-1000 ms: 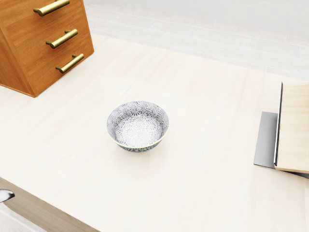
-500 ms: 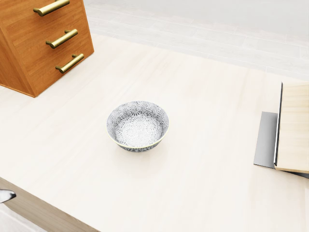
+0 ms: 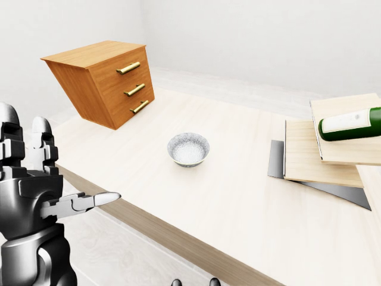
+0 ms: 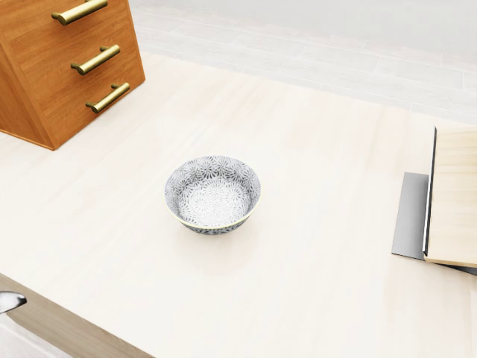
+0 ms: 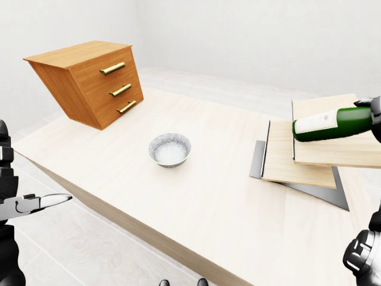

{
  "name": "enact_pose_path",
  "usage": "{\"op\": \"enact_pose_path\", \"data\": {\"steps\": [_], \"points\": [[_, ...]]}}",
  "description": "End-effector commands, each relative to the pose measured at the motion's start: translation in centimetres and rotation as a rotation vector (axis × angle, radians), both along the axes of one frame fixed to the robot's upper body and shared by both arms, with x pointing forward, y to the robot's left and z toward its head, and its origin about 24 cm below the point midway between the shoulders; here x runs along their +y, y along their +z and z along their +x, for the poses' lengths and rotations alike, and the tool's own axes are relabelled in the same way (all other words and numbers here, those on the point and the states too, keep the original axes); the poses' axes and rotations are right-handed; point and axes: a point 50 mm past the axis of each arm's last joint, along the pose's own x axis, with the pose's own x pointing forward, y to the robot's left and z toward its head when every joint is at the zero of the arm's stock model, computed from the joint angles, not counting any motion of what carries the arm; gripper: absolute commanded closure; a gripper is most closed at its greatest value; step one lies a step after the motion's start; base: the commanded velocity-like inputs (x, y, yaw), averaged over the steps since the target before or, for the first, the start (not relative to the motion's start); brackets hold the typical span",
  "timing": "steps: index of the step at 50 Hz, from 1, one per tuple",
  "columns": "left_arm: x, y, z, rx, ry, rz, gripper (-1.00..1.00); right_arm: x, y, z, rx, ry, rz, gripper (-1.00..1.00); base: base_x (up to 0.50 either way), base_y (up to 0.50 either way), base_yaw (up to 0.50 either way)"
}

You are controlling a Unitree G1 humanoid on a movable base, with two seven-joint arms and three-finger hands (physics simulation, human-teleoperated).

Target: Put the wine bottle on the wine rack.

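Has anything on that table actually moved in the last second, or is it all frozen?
Almost nothing. In the head view, only a silvery fingertip at the bottom left edge has crept slightly to the right. The patterned bowl, the drawer chest, the wooden boards and the table have stayed exactly where they were.

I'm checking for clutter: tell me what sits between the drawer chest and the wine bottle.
Only the patterned bowl sits on the table between the drawer chest and the wine bottle, best seen in the right-eye view.
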Motion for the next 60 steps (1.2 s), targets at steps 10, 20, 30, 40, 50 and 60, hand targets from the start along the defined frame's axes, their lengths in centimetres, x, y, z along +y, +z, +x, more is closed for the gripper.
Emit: {"op": "enact_pose_path", "data": {"steps": [10, 20, 30, 40, 50, 60], "points": [[-0.1, 0.0, 0.1, 0.001, -0.001, 0.001, -1.0, -2.1, -3.3, -2.4, 0.173, -0.101, 0.026, 1.0, 0.0, 0.0, 0.0], [0.0, -0.1, 0.1, 0.004, 0.0, 0.001, -1.0, -2.1, -4.1, -2.4, 0.201, -0.1, 0.04, 1.0, 0.0, 0.0, 0.0], [0.0, -0.1, 0.1, 0.004, -0.001, 0.0, -1.0, -2.1, -4.6, -2.5, 0.226, -0.097, 0.037, 0.73, 0.0, 0.0, 0.0], [-0.2, 0.0, 0.0, -0.001, -0.002, 0.004, -1.0, -2.0, -5.4, -2.5, 0.256, -0.091, 0.038, 0.48, 0.0, 0.0, 0.0], [-0.2, 0.0, 0.1, 0.002, -0.003, 0.002, -1.0, -2.1, -5.4, -2.6, 0.262, -0.099, 0.033, 0.44, 0.0, 0.0, 0.0], [-0.2, -0.1, 0.1, 0.005, -0.003, 0.001, -1.0, -2.2, -5.4, -2.7, 0.267, -0.106, 0.029, 0.39, 0.0, 0.0, 0.0]]}}
